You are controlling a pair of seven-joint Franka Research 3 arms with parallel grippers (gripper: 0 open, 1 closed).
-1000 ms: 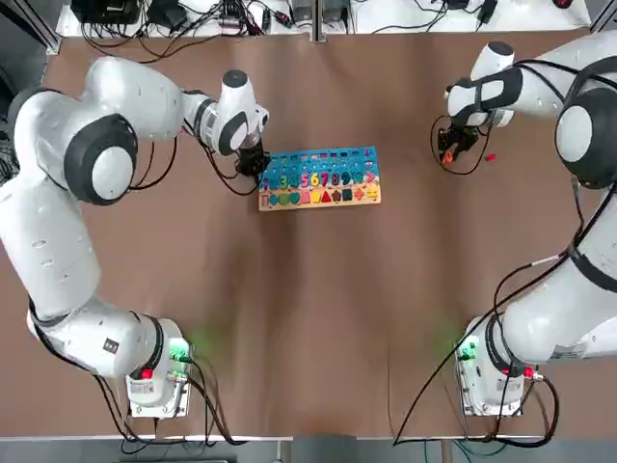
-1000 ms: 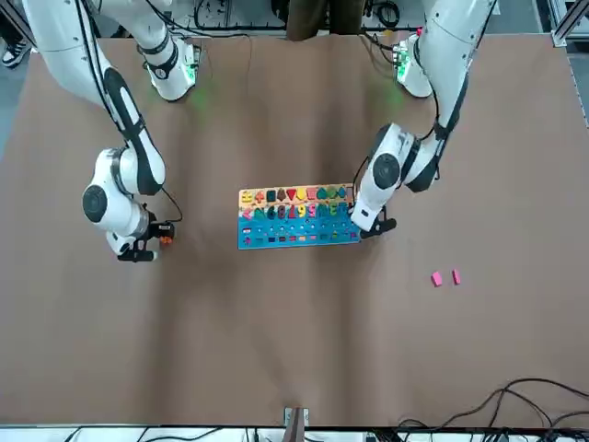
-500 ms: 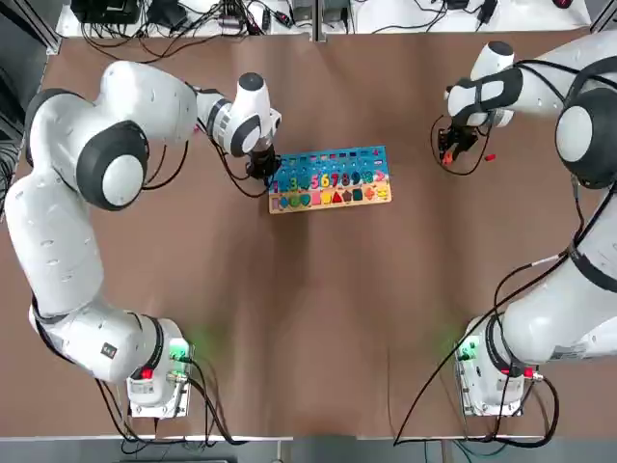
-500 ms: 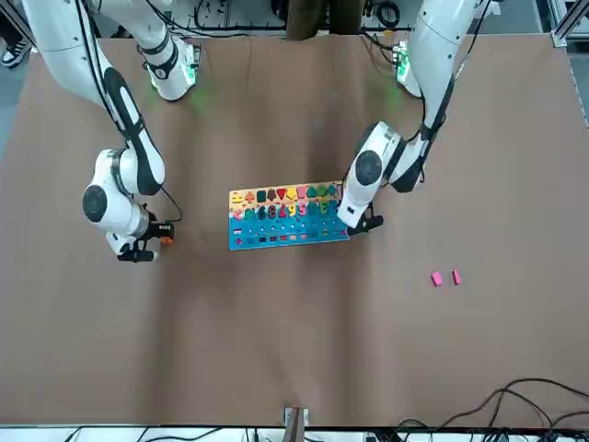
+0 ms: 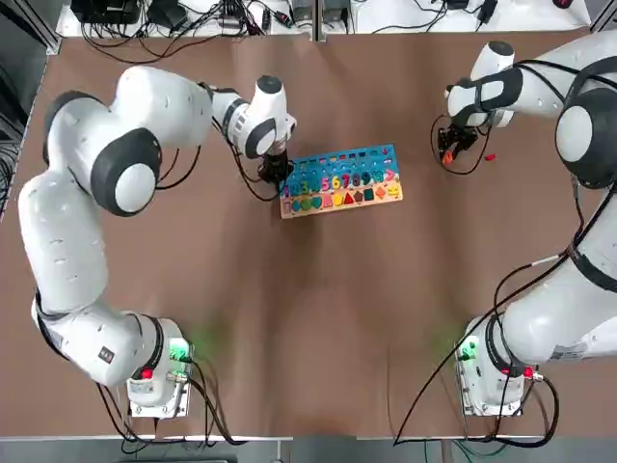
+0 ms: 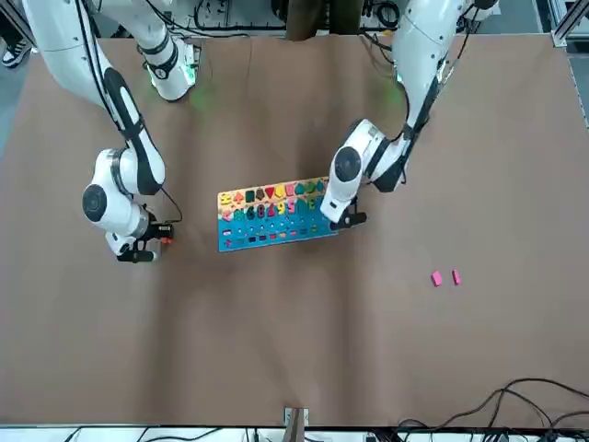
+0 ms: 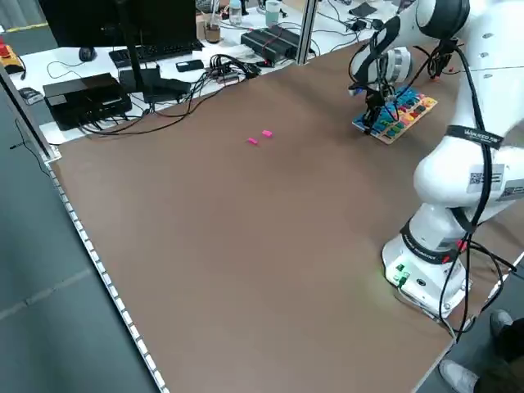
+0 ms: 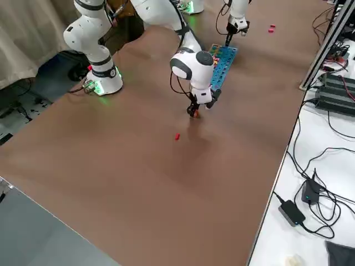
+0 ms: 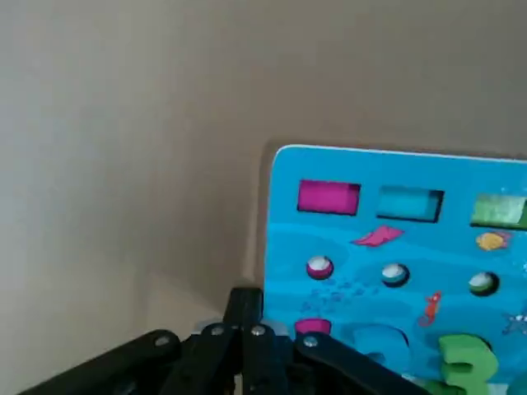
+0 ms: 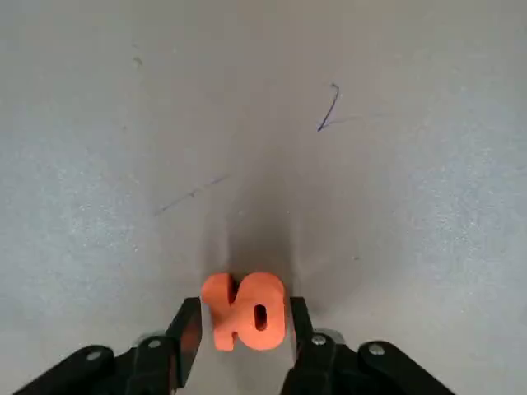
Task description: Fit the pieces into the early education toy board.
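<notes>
Your left gripper (image 5: 277,170), clenched empty, nudges the toy board (image 5: 339,179); push gently and squarely. Right gripper (image 10: 240,329) grips the orange "10" piece (image 10: 244,312); hold it level.

Robotics lab: brown table (image 7: 205,246), cables (image 8: 310,160), monitor (image 7: 115,24).

Left wrist view: the board (image 9: 395,247) is cut off by the frame edge. Side views: pink pieces (image 7: 259,137) and red piece (image 8: 177,136) too small for their shapes to be made out.

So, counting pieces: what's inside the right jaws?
The orange "10" piece sits upright between the right gripper jaws. Its lower edge is visible.
</notes>
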